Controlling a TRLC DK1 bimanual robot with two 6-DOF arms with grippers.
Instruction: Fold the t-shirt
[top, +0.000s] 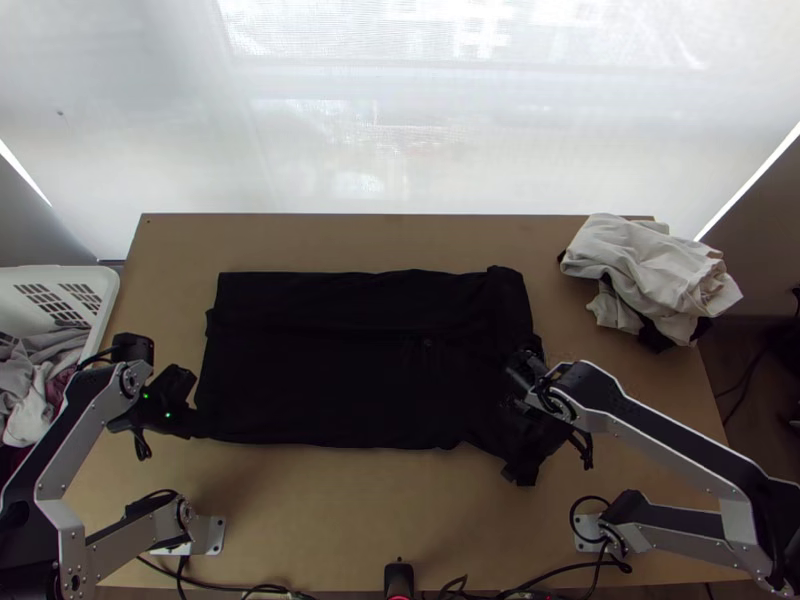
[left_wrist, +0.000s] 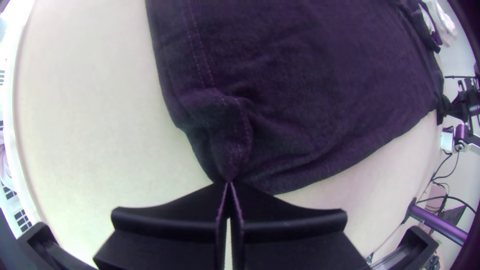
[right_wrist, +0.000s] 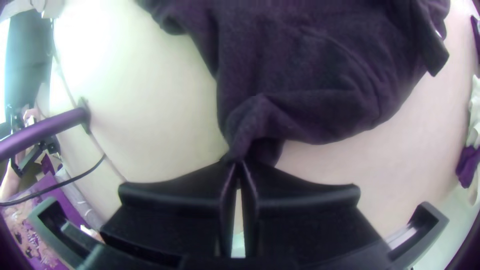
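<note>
The left gripper (left_wrist: 228, 182) is closed on a stitched corner of the black t-shirt (top: 360, 365), the fabric puckering into its tips. Across from it, at the shirt's other end, the right gripper (right_wrist: 241, 161) pinches a small bunched bit of the near edge, perhaps by a sleeve. From both grippers the shirt runs away over the table (top: 330, 510), mostly flat, its far edge roughly straight; how many layers lie there I can't tell. Farther out, a pale cloth pile (top: 650, 265) sits beyond the right gripper, and a white basket (top: 107, 290) beside the left arm.

The step looks like the start of a lengthwise fold: lift both held points together, keep the cloth taut between them, and carry it toward the far edge.
</note>
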